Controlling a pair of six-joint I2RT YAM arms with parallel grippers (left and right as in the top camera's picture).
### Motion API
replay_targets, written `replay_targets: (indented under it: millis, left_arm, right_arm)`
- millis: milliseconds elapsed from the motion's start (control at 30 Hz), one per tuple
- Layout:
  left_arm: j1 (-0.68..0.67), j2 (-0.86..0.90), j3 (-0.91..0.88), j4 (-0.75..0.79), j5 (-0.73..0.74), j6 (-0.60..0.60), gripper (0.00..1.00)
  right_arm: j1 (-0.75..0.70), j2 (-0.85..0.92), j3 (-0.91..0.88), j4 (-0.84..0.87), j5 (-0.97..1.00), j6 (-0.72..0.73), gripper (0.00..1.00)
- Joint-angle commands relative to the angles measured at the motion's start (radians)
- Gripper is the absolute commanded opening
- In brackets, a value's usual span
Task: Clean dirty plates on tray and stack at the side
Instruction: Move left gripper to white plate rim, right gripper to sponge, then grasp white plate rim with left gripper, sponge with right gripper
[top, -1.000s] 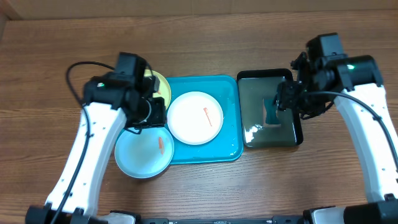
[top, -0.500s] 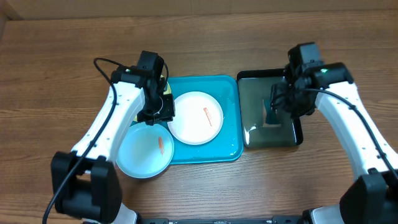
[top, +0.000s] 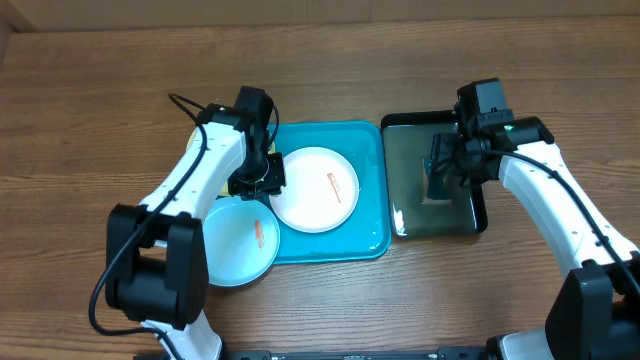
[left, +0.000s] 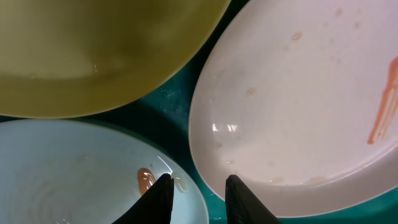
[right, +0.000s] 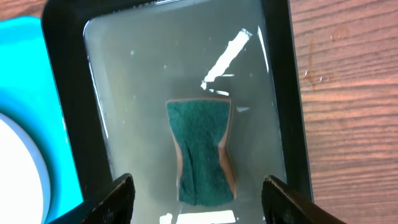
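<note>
On the tray (top: 368, 215), white plate (top: 313, 188) centre, blue plate (top: 238, 245) at 7 o'clock, yellow plate (left: 93, 56) at 10. The left gripper (left: 199, 199) has swung to white's 9 o'clock rim, slightly parted, empty. The right gripper (right: 200, 199), spread wide, has centred over the sponge (right: 202, 149); scrubbing seems near.

A flat turquoise tray (top: 372, 215) with rounded corners and a raised rim is laid lengthwise across the table. A white plate (top: 305, 200) is set flat near its middle, marked right of centre by an orange streak (top: 333, 183); faint specks are seen over its surface. A blue plate (top: 232, 250) is placed at the tray's front left corner, mostly on the tray, its front edge lapped over the rim; an orange spot (top: 259, 232) is carried near its right edge. A yellow-green plate (left: 93, 50) is found at the rear left, close to both others, largely hidden from overhead.
</note>
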Motion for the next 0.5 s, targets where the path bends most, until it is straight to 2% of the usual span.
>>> replay_targets:
  millis: [0,467]
  left_arm:
    - [-0.007,0.027,-0.002,0.009,-0.054,-0.019,0.30]
    - [-0.013,0.027,-0.039,0.074,-0.073,-0.055,0.27]
  right_arm:
    - [0.005,-0.004,-0.022,0.018,0.019,0.005,0.67]
    - [0.005,0.014,-0.024,0.045,0.019,0.004,0.67]
